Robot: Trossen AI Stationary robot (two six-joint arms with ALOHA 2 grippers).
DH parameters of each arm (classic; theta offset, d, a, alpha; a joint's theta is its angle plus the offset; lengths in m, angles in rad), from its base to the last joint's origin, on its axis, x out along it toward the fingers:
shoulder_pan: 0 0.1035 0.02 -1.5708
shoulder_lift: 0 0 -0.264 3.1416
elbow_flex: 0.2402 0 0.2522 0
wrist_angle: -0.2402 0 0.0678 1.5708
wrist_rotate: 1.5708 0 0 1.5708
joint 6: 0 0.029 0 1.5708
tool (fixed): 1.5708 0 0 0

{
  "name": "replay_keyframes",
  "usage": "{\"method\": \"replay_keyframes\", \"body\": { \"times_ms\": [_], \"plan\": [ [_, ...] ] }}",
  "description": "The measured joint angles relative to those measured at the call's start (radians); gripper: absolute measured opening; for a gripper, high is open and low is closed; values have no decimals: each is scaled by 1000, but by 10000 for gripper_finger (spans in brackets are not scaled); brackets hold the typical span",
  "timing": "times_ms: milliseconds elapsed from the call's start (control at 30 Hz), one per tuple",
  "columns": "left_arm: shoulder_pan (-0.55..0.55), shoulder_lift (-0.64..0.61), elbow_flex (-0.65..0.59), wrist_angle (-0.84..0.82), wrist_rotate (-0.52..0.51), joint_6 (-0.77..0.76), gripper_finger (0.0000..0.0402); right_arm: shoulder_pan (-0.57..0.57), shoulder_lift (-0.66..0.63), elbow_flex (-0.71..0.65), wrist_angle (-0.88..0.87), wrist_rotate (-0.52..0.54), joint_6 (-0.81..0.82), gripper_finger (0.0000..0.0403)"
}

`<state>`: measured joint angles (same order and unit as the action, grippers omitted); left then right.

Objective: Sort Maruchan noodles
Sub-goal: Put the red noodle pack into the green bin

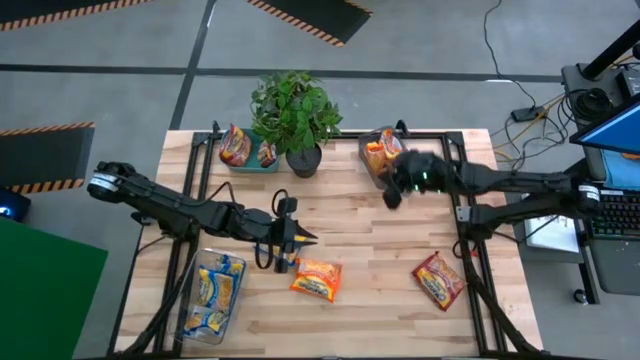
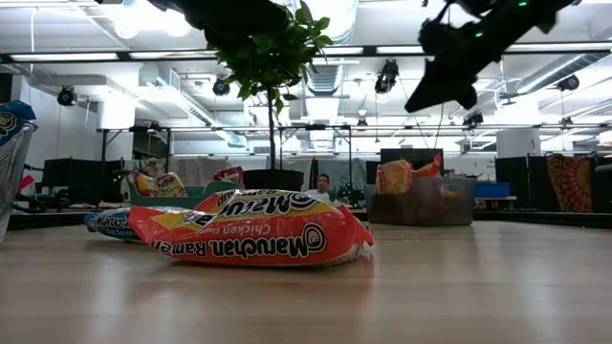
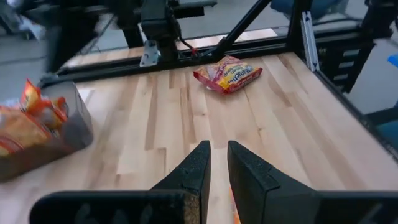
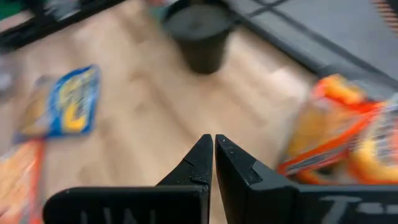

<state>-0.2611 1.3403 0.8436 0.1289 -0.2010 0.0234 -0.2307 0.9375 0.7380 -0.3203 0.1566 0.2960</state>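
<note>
Mirrored "Maruchan Ramen" marks nearest orange packet; both grippers' fingers nearly together, empty.

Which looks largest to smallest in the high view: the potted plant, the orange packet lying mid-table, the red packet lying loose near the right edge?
1. The potted plant, clearly largest, though it stands taller and so nearer the camera.
2. The orange packet and the red packet look about alike; no ranking between them.
</note>
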Motion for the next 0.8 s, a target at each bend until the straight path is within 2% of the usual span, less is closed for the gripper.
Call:
{"method": "replay_keyframes", "body": {
  "times_ms": [167,300,533,667,800],
  "plan": [
    [-10,24,0,-1,6,-123,37,175,-40,-106,79,-1,36,9],
    [-21,67,0,0,9,-202,37,269,-37,-138,83,-34,130,9],
    [-40,145,9,46,10,-257,37,365,15,-59,86,-344,345,9],
    [-49,155,30,47,13,-256,37,437,81,5,-86,-452,456,9],
    [-50,155,41,40,13,-244,37,523,188,61,-454,-492,629,9]
  ]
}}
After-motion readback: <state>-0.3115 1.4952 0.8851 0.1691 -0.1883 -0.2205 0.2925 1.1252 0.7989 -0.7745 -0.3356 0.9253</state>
